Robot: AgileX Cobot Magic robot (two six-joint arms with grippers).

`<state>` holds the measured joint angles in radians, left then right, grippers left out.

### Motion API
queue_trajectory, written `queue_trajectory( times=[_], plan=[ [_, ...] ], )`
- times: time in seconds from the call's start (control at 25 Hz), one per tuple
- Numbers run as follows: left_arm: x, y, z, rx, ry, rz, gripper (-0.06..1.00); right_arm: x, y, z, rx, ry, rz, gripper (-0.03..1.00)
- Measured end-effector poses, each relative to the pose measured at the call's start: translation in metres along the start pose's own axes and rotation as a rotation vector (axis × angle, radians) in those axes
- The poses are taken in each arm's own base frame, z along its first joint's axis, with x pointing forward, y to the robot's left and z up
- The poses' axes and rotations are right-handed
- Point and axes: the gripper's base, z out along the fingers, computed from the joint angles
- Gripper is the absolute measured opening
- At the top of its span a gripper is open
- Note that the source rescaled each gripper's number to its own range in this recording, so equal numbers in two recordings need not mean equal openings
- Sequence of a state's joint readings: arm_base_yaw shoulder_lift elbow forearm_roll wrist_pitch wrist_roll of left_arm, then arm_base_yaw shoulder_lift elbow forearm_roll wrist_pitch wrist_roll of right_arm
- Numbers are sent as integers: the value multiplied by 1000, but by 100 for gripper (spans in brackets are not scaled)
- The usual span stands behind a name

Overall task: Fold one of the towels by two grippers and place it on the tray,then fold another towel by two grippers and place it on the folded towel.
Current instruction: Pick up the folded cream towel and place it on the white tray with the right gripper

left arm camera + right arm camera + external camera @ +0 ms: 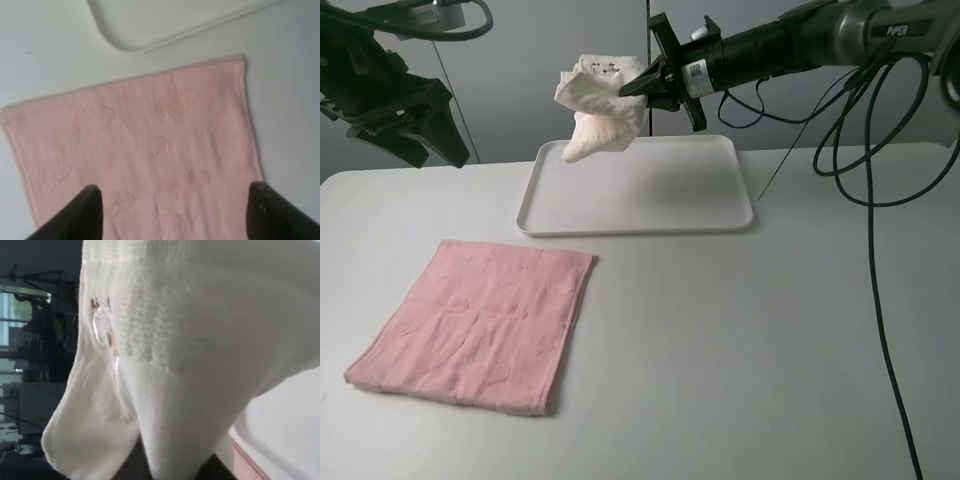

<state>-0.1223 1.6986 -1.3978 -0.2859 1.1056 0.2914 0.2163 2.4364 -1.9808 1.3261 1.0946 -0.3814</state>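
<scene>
Right claw (632, 88) tips hidden, gripping cream towel (595, 122)

Left gripper (438, 146), upper left, points down with jaws wide apart; right gripper (632, 88), upper centre, reaches leftward, jaws pinched together.

You look down from high across the table (740, 330) to the tray (660, 190). Your left wrist camera faces down on the pink towel (150, 145) and a tray corner, both shared with the high view; your right wrist camera crowds the cream-white towel (200, 340).
</scene>
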Motion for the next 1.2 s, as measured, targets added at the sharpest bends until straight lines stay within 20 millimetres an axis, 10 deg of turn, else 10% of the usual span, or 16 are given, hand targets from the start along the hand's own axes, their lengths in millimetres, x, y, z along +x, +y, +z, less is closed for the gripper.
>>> queue_trajectory(
  times=[0.32, 0.64, 0.88, 1.2],
  plan=[
    [2, -1, 0, 7, 22, -2, 77, 4, -82, 32, 91, 6, 54, 8],
    [5, -1, 0, 16, 54, -2, 77, 6, -99, 32, 228, 17, -23, 11],
    [7, -1, 0, 9, 76, 4, 77, 3, -94, 32, 205, -7, -66, 92],
    [10, -1, -1, 11, 110, 7, 77, -12, -25, -16, 291, -42, -287, 100]
  ],
)
